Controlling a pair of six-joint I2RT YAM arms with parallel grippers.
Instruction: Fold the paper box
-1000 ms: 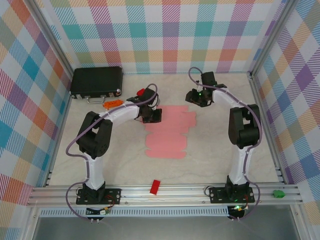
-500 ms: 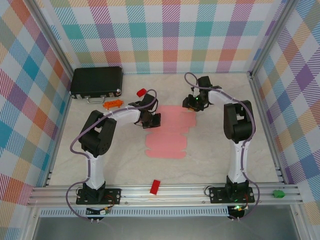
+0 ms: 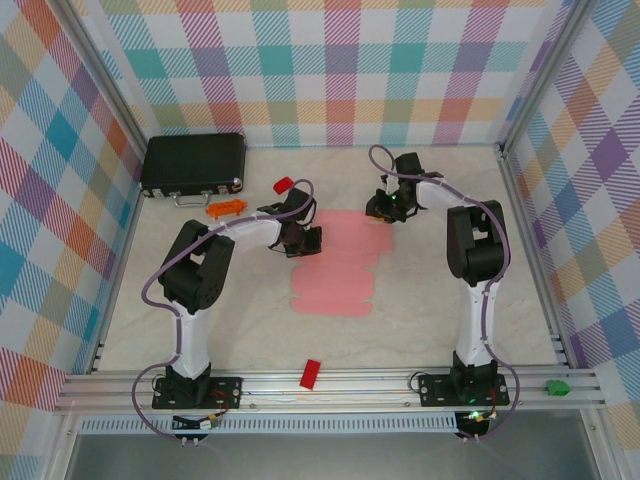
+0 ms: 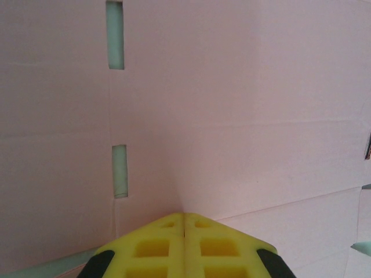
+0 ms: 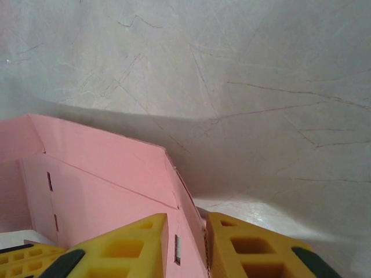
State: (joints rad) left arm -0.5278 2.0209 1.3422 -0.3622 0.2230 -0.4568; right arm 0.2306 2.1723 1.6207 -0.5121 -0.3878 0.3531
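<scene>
The paper box [image 3: 335,265] lies as a flat light-pink die-cut sheet in the middle of the table. My left gripper [image 3: 308,238] rests on its left edge, shut and holding nothing. In the left wrist view the closed yellow fingertips [image 4: 184,217] press down on the pink card [image 4: 232,104], beside two narrow slots. My right gripper [image 3: 378,212] is at the sheet's far right corner. In the right wrist view the jaws [image 5: 186,223] straddle the raised edge of a pink flap [image 5: 104,174]. The card lies against the right finger [image 5: 243,243], with a gap on the left side.
A black case [image 3: 193,163] sits at the back left, with a small red block [image 3: 283,184] and an orange piece [image 3: 226,207] near it. Another red block [image 3: 311,373] lies by the front rail. A green piece [image 3: 557,386] sits on the rail at the right.
My right gripper came down and left to the sheet's far right corner, and its jaws narrowed around the flap edge. The left gripper came down slightly and stayed shut.
</scene>
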